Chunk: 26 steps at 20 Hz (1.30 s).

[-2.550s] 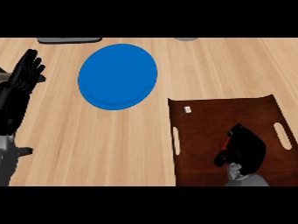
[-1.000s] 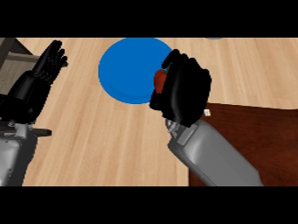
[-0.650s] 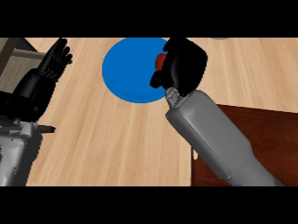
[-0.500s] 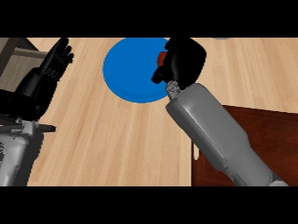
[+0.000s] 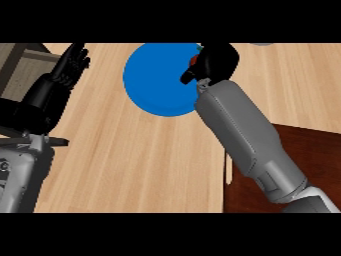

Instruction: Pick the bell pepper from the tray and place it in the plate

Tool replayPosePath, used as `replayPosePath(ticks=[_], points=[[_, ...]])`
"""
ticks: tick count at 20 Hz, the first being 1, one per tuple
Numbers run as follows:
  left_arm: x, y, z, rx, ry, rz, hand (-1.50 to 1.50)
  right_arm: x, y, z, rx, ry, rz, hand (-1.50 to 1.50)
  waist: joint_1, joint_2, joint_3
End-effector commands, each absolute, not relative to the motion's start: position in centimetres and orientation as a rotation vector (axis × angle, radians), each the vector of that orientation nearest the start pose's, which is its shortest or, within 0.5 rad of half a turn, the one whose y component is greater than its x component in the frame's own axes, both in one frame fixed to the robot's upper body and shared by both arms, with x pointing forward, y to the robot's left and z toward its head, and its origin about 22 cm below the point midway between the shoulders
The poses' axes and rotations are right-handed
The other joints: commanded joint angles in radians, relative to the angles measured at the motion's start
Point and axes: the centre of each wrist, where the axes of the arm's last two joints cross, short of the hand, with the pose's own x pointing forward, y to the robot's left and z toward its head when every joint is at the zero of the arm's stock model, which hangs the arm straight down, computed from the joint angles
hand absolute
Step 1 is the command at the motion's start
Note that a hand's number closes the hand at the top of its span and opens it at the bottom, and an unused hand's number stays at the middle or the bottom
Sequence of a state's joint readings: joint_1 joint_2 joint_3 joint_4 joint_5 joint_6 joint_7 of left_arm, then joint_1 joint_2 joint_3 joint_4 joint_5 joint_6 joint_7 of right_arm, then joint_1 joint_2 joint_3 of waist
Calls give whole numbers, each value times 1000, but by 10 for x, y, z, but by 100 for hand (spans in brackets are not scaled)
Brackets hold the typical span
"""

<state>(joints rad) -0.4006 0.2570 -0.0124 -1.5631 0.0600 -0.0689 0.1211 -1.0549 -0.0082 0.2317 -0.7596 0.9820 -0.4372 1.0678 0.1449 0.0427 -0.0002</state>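
Note:
The blue plate (image 5: 154, 82) lies at the top middle of the wooden counter. My right hand (image 5: 213, 62) is over the plate's right edge, fingers curled round the red bell pepper (image 5: 193, 61), of which only a small red patch shows at the hand's left side. The dark brown tray (image 5: 306, 150) lies at the lower right, partly hidden by my right forearm. My left hand (image 5: 62, 80) rests open at the left, fingers straight and pointing up.
A grey-brown block (image 5: 10, 62) sits at the counter's top left corner, beside my left hand. A grey object (image 5: 261, 44) peeks in at the top right edge. Bare wood lies between the plate and the tray.
My right hand has carried the bell pepper from the tray up and left onto the plate's right edge. The view has shifted slightly; the left hand stays open at the left.

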Motion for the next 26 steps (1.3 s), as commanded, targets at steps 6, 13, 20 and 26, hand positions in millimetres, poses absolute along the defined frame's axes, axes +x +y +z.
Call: replayPosePath(ticks=[6,13,20,26], points=[[329,227,121,-3,-1805,-349,0,429,-56,123,-1041,-1230,45,-150,18,14,1],[322,238,117,42,-1804,-345,0,431,-60,120,-1032,-1394,-222,-150,6,-3,1],[328,256,114,53,-1792,-311,0,430,-58,119,-970,-1456,-409,-150,-30,-13,0],[318,270,102,85,-1764,-279,0,411,-51,99,-901,-1491,-470,-150,-87,-36,0]])
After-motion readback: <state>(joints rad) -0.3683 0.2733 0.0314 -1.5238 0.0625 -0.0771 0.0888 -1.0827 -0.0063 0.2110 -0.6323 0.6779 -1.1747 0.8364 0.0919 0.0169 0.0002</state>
